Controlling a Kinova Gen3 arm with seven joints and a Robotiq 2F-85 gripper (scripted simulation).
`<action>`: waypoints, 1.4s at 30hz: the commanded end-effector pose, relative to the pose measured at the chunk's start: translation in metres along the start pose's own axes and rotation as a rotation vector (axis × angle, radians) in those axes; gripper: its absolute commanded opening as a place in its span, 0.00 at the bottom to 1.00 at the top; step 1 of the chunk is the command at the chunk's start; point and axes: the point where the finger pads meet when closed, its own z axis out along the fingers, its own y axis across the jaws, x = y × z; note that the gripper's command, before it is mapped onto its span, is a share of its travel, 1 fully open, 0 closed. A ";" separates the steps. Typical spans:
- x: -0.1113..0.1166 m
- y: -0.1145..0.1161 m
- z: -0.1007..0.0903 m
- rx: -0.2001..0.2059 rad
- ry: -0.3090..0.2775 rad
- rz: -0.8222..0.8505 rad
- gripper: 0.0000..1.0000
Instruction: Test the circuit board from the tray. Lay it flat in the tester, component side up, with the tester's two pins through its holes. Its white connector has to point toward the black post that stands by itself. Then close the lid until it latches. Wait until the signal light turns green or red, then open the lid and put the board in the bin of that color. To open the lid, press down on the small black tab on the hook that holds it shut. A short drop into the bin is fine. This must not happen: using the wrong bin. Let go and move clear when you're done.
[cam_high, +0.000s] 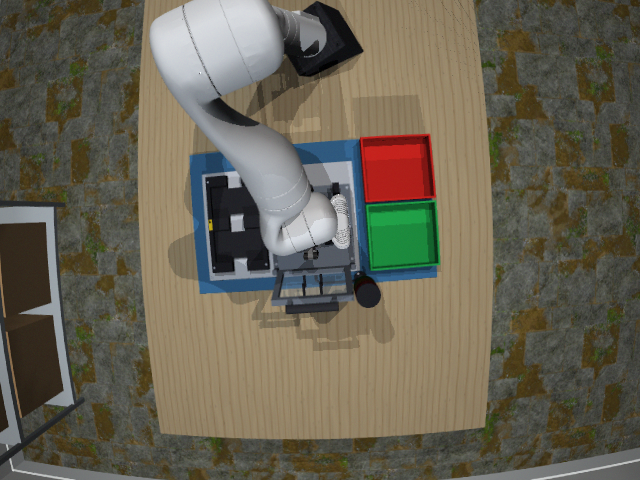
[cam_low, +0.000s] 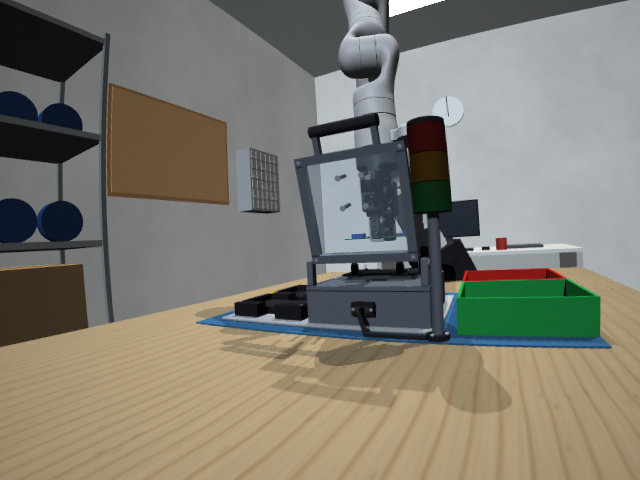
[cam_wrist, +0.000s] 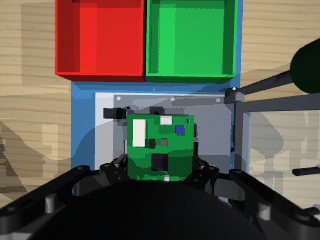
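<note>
The signal light (cam_high: 367, 292) (cam_low: 428, 165) (cam_wrist: 309, 67) stands unlit beside the tester's raised lid (cam_high: 310, 300) (cam_low: 356, 155) (cam_wrist: 242, 130). Beyond it, the pincer (cam_low: 382, 237) (cam_wrist: 159, 163) points straight down, gripping the circuit board (cam_low: 354, 238) (cam_wrist: 160, 147) level, components up, above the tester (cam_low: 336, 304) (cam_wrist: 215, 145). The arm (cam_high: 273, 165) (cam_low: 369, 56) bends overhead.

I see the green circuit board (cam_low: 353, 238) (cam_wrist: 165, 156) hanging level above the grey tester (cam_low: 369, 305) (cam_wrist: 212, 130), component side up, its white connector near one corner. The tester's clear lid (cam_high: 276, 286) (cam_low: 305, 206) (cam_wrist: 242, 135) stands open. From here I make out the signal light (cam_high: 368, 291) (cam_low: 429, 165) (cam_wrist: 307, 67) as dull, unlit red, amber and green bands. The red bin (cam_high: 362, 170) (cam_low: 511, 271) (cam_wrist: 100, 77) and green bin (cam_high: 403, 267) (cam_low: 527, 315) (cam_wrist: 190, 78) sit side by side, beside the tester.
</note>
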 end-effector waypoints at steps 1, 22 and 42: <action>-0.002 -0.001 0.005 0.004 -0.004 0.003 0.77; -0.002 -0.001 0.036 0.004 -0.004 0.003 0.77; -0.002 -0.001 0.040 0.004 -0.004 0.003 0.77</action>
